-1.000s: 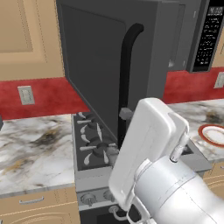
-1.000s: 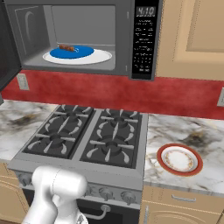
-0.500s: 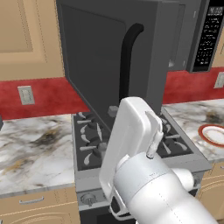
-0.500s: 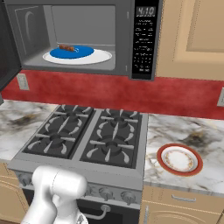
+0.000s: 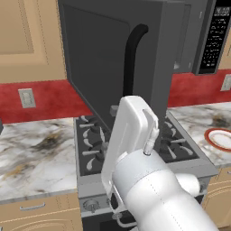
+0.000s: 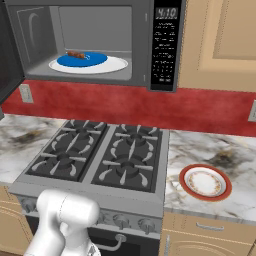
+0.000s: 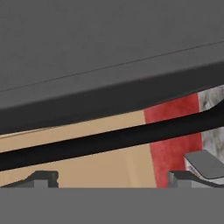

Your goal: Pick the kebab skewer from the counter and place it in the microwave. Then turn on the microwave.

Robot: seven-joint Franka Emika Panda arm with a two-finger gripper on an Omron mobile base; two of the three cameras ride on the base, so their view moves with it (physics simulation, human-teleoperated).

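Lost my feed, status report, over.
End effector open, empty, at the door handle. Skewer on blue plate inside microwave. Door open.

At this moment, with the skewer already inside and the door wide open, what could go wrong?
The open hand sits close to the door's black handle; it may catch on it when pushing.
The microwave door hangs over the stove; the arm's white link below it could block its swing.
A hard slam might shake the kebab skewer off its blue plate.
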